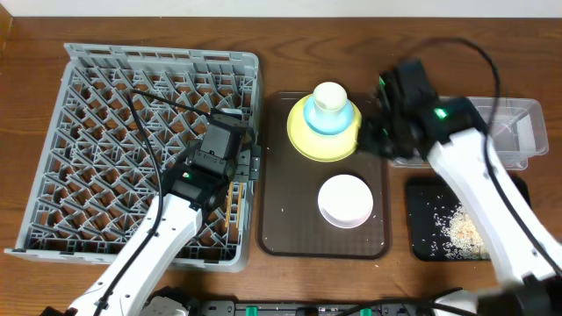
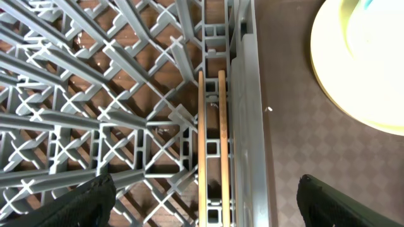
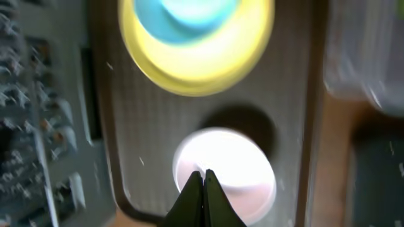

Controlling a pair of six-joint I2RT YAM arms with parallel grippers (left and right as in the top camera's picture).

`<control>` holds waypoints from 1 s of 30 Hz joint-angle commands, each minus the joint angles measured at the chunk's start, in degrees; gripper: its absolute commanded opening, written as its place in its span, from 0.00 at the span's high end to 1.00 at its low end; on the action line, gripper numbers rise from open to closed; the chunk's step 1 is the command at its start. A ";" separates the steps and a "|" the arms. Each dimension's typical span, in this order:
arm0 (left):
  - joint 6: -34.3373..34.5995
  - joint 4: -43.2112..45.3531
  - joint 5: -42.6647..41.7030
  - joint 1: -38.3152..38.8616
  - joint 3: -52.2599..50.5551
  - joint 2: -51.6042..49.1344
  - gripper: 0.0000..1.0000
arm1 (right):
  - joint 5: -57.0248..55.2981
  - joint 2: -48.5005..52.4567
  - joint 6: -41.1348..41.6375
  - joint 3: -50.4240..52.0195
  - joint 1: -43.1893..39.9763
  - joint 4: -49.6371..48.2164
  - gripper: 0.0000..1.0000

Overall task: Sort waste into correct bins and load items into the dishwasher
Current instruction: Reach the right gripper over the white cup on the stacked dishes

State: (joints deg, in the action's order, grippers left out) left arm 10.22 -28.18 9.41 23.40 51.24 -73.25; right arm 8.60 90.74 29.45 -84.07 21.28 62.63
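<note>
Chopsticks (image 2: pixel 222 126), a thin wooden pair, lie side by side on the lattice floor of the large square grey plastic dish rack (image 1: pixel 105 105), right against its wall on the side facing the brown serving tray (image 1: pixel 281 175). The left gripper (image 2: pixel 205 183) hangs over them with its two dark fingers (image 2: pixel 88 198) spread wide, one on each side of the pair and touching neither stick. On the brown tray a round yellow plate (image 1: pixel 303 140) carries a light blue bowl (image 1: pixel 329 120) with a small white cup (image 1: pixel 329 95) sitting in it, and a white bowl (image 1: pixel 345 200) stands apart from the plate, nearer the front edge. The right gripper (image 3: pixel 203 183) is above that white bowl with its fingertips pressed together and nothing seen between them; its wrist view is blurred. Beyond the tray, a clear rectangular plastic tub (image 1: pixel 518 132) sits beside a shallow black rectangular tray (image 1: pixel 426 197) that holds loose whitish rice-like scraps (image 1: pixel 458 230).
</note>
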 commanded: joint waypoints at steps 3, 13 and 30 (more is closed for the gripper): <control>-0.55 -0.02 0.72 -0.24 0.42 0.28 0.08 | -3.30 9.20 -1.42 -5.07 4.76 -5.86 0.99; -0.55 -0.02 0.72 -0.24 0.42 0.28 0.07 | -16.24 22.77 -1.25 -5.07 11.98 -14.38 0.99; -0.55 -0.02 0.72 -0.24 0.42 0.28 0.07 | -18.43 33.73 -1.36 -5.07 14.93 -14.67 0.99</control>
State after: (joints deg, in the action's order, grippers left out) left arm 10.22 -28.14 9.41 23.40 51.24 -73.25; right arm -12.21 122.54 28.64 -88.97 35.81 47.24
